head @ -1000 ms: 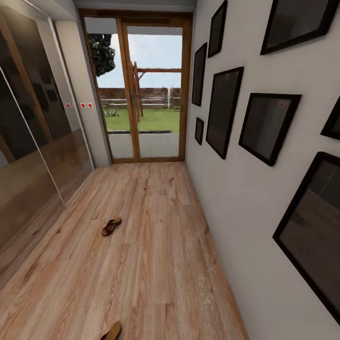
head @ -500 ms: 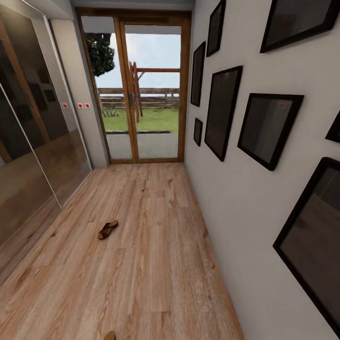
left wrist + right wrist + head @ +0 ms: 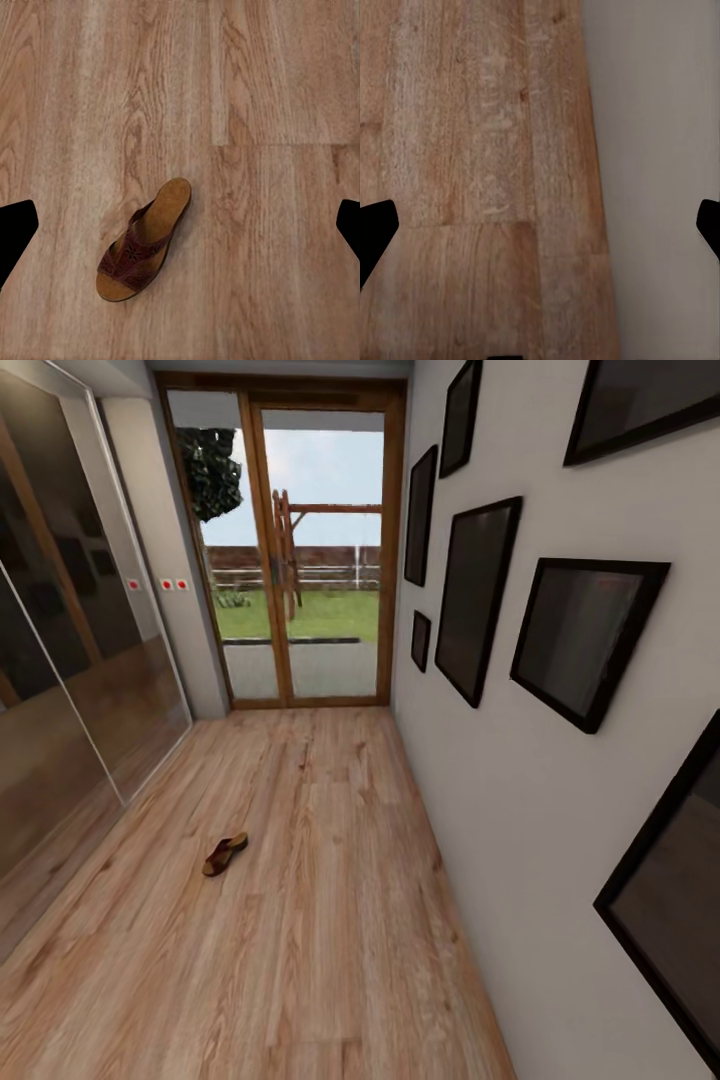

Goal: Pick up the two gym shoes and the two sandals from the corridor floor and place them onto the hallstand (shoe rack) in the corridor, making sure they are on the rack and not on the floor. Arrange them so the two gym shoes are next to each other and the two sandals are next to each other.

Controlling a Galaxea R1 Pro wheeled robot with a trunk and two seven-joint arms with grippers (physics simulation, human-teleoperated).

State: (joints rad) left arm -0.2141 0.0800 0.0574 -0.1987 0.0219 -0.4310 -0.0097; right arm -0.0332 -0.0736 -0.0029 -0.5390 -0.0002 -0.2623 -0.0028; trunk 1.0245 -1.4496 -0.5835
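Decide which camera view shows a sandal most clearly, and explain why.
The left wrist view: a sandal lies large on the floor, strap pattern and insole visible. The head view shows a sandal small and distant. The right wrist view shows floor and wall.

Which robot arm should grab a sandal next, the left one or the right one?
Probably the left. Its gripper is open with a sandal lying on the floor well below its fingers. The right gripper looks at bare floor beside the wall.

Sandal (image 3: 225,854) on floor (image 3: 330,920) left; glass door (image 3: 300,560) behind; wall (image 3: 500,780) right.
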